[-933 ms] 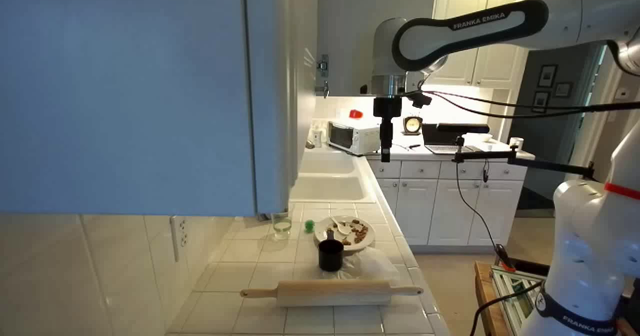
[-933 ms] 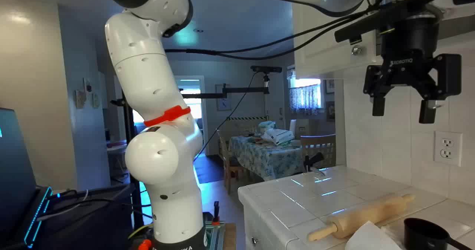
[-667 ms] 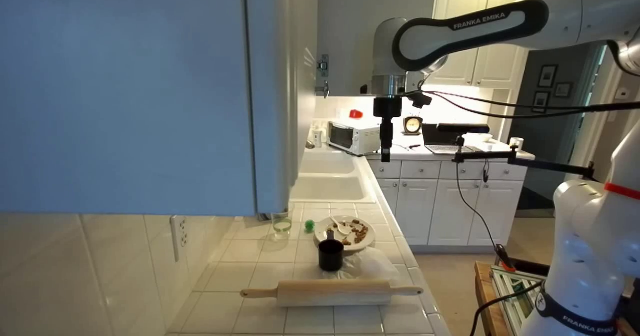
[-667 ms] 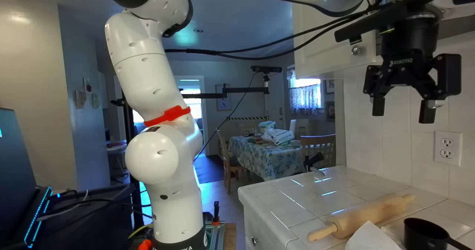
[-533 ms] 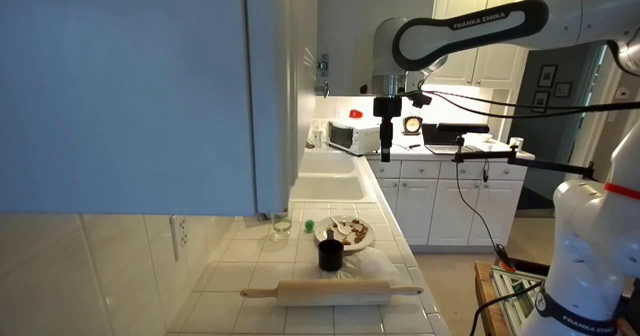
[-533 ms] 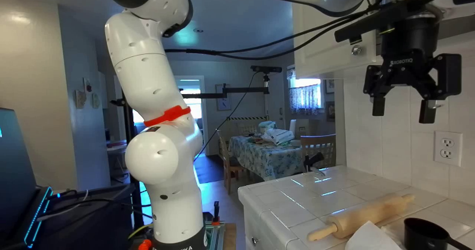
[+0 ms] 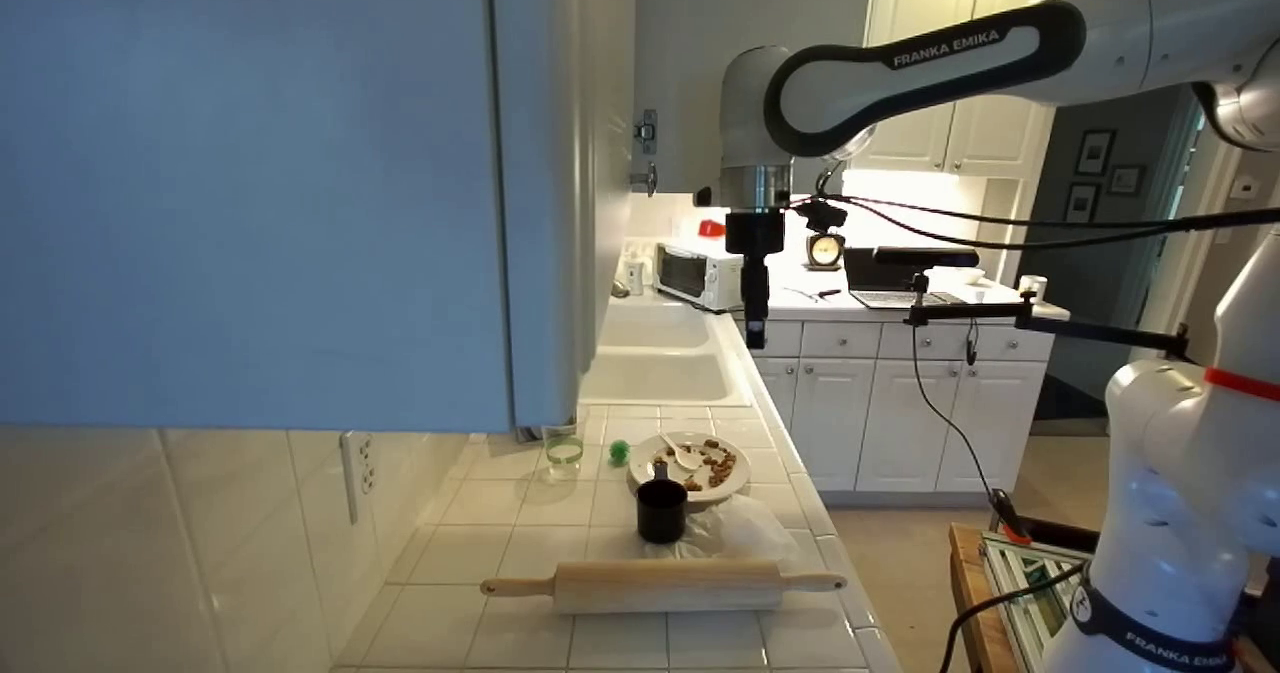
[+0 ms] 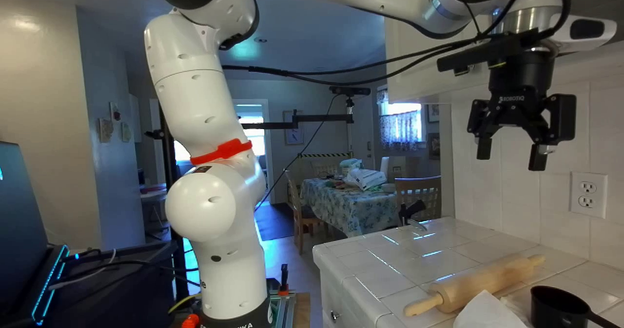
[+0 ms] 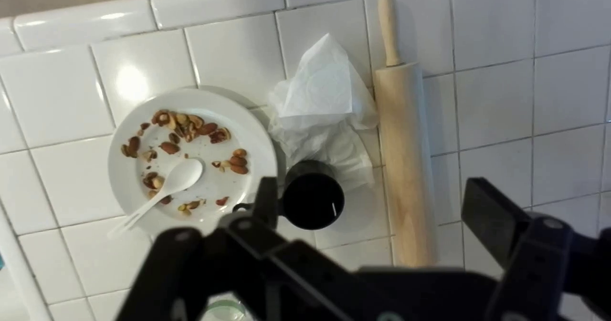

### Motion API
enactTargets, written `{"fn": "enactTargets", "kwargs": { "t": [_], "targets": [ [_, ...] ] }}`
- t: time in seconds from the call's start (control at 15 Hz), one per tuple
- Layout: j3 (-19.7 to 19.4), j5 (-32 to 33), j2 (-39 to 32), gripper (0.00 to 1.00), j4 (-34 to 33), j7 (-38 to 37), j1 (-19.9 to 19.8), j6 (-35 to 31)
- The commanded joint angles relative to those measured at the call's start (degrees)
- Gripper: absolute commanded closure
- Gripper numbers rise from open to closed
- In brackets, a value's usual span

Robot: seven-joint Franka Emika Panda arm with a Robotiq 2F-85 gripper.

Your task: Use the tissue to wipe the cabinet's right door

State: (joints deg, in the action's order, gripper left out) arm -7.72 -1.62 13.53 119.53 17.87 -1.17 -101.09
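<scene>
Over the tiled counter (image 9: 494, 97), the empty gripper (image 8: 511, 155), spread wide, dipped slightly, likely starting toward the tissue (image 9: 325, 87).

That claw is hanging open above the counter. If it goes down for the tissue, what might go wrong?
The open gripper might knock the black cup, which stands at the edge of the tissue, perhaps on it; pulling the tissue could then tip the cup. The rolling pin lies right beside the tissue and may roll if bumped. The crumpled tissue might also slip.
</scene>
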Motion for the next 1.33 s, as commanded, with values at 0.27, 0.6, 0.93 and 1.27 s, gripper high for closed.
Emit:
{"fn": "enactTargets", "kwargs": {
  "t": [0.27,0.6,0.93,1.27],
  "targets": [
    [4.23,-0.36,-7.54,0.0,1.38,-13.31,-0.25,-3.7],
    [4.84,-1.78,-10.82,0.0,4.96,-24.66,-0.33,-7.85],
    [4.84,1.82,-13.52,0.0,10.15,-32.77,-0.43,-14.26],
    [4.87,2.88,-15.3,0.0,10.09,-34.38,-0.35,-14.41]
  ]
}}
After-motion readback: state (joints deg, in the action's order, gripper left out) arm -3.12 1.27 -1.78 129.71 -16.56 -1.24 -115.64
